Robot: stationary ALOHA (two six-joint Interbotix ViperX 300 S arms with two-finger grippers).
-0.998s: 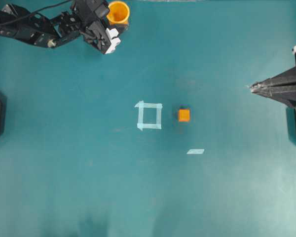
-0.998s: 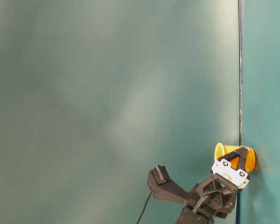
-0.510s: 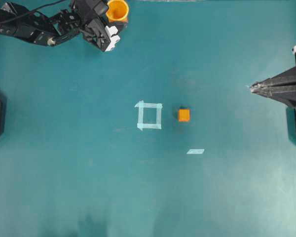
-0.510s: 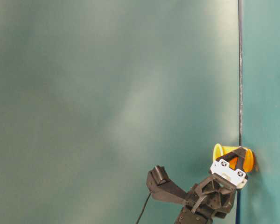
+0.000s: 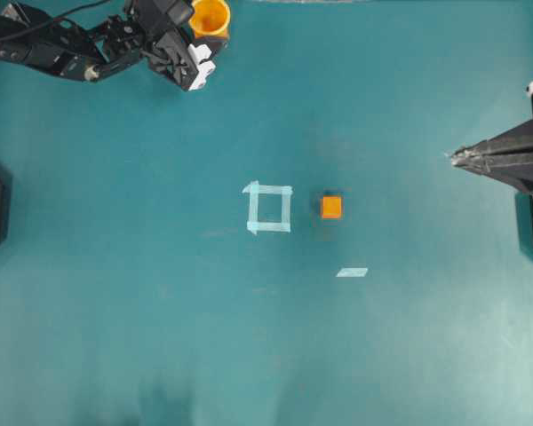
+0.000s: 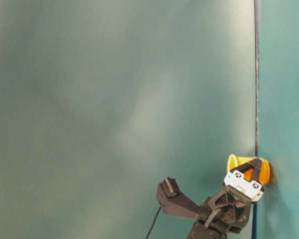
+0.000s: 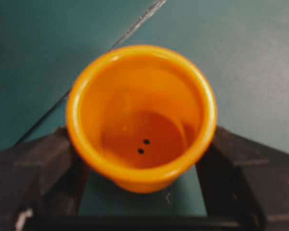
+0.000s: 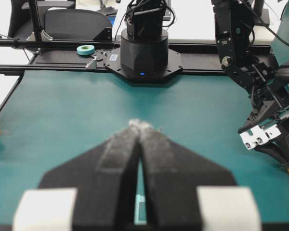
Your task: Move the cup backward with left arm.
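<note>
The orange-yellow cup stands upright at the table's far edge, top left in the overhead view. My left gripper is shut on the cup, with one black finger on each side of its lower wall. The wrist view looks down into the cup, and its rim faces left in the table-level view. The left gripper sits low there. My right gripper is shut and empty at the right edge, far from the cup, with its tips pressed together.
A small orange cube sits right of a pale tape square. A tape strip lies below them. The table's dark back edge runs just behind the cup. The left arm's base stands at the far side in the right wrist view.
My left gripper and the cup in it have shifted a little further toward the far edge of the table. The right arm has not moved.
</note>
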